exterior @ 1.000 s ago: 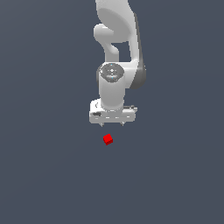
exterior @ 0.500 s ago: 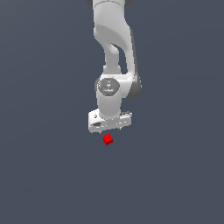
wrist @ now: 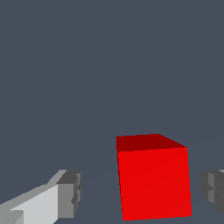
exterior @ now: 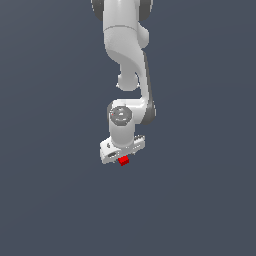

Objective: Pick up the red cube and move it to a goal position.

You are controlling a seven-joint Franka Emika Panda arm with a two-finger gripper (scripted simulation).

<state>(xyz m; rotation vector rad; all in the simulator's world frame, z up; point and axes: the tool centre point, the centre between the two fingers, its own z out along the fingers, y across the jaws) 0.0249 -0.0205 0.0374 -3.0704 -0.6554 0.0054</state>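
Fingertips (wrist: pixel 70 194) of the white two-fingered gripper (wrist: pixel 142 192) frame the closest part of the wrist view, grey pads on either side of the small bright red cube (wrist: pixel 153 177). The fingers are spread wide, with a clear gap between each pad and the cube's faces, so nothing is gripped. The cube sits on the flat dark grey-blue floor (wrist: pixel 109 65), nearer one pad than the other.

Farther off, in the exterior view, the gripper (exterior: pixel 123 156) hangs low over the floor (exterior: pixel 50 200), and the red cube (exterior: pixel 123 160) shows just under its white palm. Above that rises the white jointed robot arm (exterior: pixel 127 60), running up out of the picture's top edge.
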